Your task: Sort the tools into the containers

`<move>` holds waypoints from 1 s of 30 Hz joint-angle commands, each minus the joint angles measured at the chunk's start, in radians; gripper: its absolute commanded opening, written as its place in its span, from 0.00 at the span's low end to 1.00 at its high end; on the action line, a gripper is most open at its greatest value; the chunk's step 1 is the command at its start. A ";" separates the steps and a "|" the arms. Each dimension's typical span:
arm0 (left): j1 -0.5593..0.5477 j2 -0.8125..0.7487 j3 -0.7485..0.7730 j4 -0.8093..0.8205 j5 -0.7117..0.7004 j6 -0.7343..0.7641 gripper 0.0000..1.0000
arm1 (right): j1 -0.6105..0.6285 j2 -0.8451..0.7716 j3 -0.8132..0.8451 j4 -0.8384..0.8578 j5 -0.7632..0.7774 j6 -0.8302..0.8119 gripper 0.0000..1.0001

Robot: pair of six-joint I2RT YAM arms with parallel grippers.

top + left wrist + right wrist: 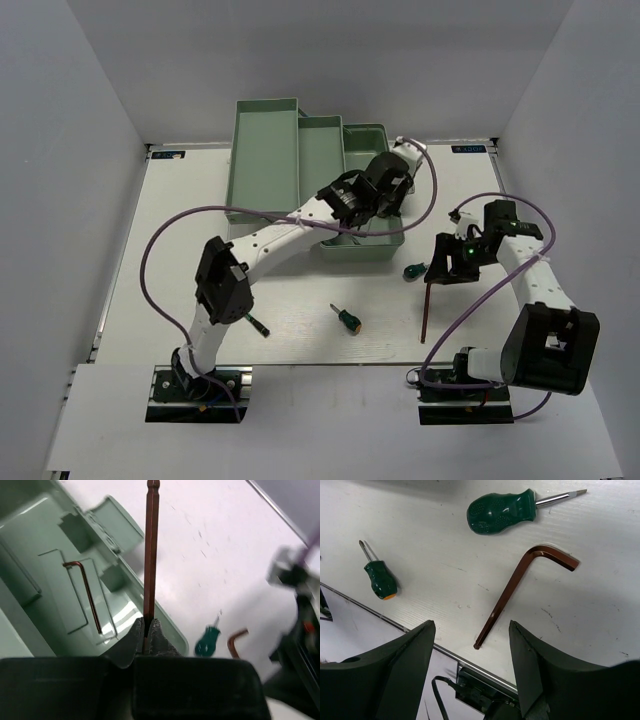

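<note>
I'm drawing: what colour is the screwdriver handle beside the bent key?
Dark green; the stubby screwdriver shows best in right wrist view.

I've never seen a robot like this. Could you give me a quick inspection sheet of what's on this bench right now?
Surface: white table, a few faint marks.
Job's things: pale green rectangular toolbox open, with one brown L-shaped hex key lying inside. Loose on the table are a second brown hex key, a stubby green-handled screwdriver and a smaller green screwdriver with orange butt.
Clutter: nothing seen.
Hands: left hand shut on a third brown hex key, above the toolbox. Right hand open above the second brown hex key.
Cables: purple cables loop from both arms.
Surroundings: plain white walls.
</note>
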 commanded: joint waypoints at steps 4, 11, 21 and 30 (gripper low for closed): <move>0.049 0.115 0.113 -0.049 -0.073 -0.115 0.00 | -0.005 -0.039 -0.010 -0.011 -0.019 -0.026 0.67; 0.089 0.173 0.150 -0.058 -0.070 -0.124 0.42 | 0.001 0.002 -0.012 -0.033 -0.002 -0.066 0.76; 0.098 0.085 0.248 -0.020 -0.005 -0.049 0.68 | 0.110 0.078 -0.095 0.064 0.202 0.022 0.66; 0.051 -0.483 -0.429 0.029 -0.082 -0.053 0.71 | 0.223 0.236 -0.082 0.151 0.404 0.230 0.60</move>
